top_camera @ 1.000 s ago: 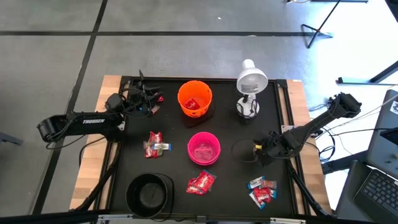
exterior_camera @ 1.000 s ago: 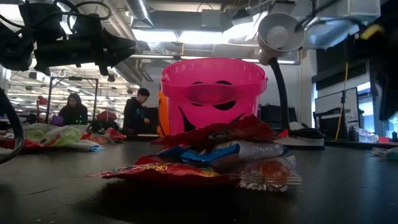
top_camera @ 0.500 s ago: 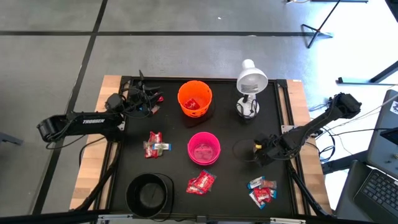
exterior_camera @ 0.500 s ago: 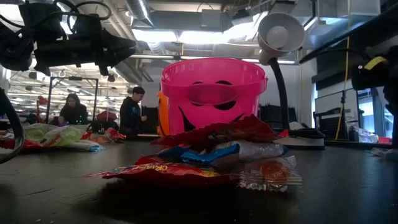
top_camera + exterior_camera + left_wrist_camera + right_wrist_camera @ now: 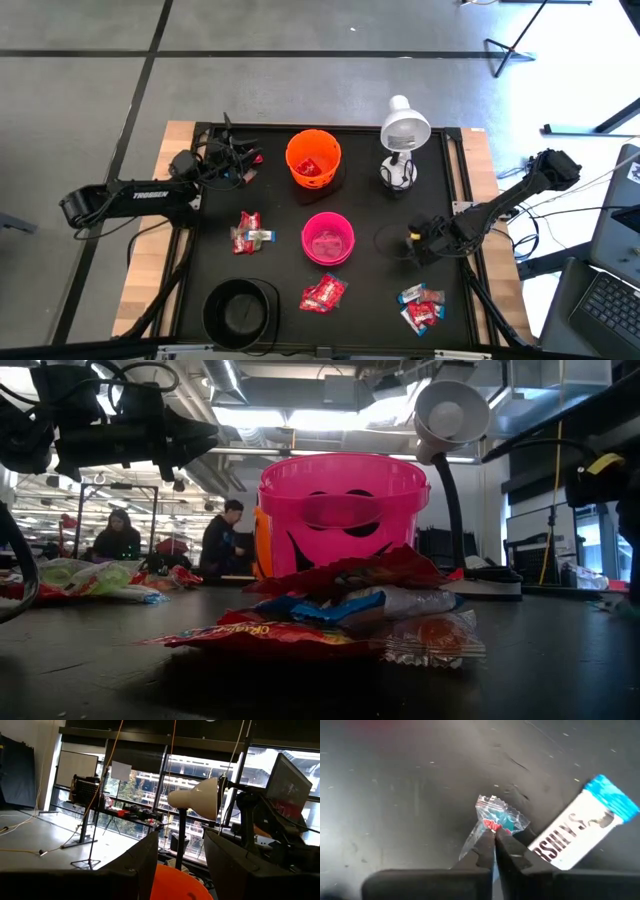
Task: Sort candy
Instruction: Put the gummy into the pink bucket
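High view, table: black mat with an orange bowl at the far middle, a pink bowl in the centre and a black bowl at the near left corner.
High view, candy: red pieces lie inside the orange bowl; one pile of candy sits left of the pink bowl, another just in front of it, a third at the near right.
High view, lamp: a white lamp stands right of the orange bowl.
High view, left gripper: parked at the far left of the mat, beside the orange bowl.
High view, right gripper: down low between the pink bowl and the right edge, beyond the near-right pile.
Low view: the candy pile lies in front of the pink bowl, red and blue wrappers on top; two people show in the room behind.
Left wrist view: its fingers stand spread apart, nothing between them; the orange bowl's rim and the lamp are ahead.
Right wrist view: fingertips pinched together on a small clear-wrapped sweet with red and teal inside; a blue-and-white bar lies just beside it on the mat.
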Controlling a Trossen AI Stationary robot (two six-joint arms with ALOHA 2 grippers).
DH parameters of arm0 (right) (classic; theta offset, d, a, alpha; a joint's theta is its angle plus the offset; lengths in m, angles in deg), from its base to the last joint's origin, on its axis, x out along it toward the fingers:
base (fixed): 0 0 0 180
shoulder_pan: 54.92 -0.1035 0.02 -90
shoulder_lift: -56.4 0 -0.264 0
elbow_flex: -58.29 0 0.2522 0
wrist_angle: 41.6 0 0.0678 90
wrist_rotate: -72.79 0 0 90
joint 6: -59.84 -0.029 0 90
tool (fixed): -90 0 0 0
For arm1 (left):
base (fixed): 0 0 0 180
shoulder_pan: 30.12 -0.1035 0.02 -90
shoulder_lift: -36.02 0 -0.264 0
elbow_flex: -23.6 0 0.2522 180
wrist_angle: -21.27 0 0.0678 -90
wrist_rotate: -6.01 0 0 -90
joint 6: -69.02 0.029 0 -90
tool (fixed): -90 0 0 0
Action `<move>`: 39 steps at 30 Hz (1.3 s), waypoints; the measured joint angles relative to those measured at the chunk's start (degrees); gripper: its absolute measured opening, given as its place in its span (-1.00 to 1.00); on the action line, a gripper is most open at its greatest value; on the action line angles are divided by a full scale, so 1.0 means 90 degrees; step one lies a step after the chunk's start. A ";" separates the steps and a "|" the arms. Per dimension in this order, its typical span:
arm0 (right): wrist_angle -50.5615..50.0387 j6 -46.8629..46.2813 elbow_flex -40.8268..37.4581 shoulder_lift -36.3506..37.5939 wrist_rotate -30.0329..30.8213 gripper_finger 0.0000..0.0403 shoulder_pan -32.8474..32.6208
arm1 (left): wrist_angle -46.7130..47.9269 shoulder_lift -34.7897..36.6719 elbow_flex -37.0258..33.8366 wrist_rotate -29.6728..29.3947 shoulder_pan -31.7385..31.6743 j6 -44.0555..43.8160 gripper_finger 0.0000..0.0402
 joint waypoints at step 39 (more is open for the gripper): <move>0.5407 0.4942 0.1614 -0.1092 -0.0435 -1.00 0.2143 | -0.0001 0.0000 0.0000 0.0000 0.0002 -0.0001 -0.25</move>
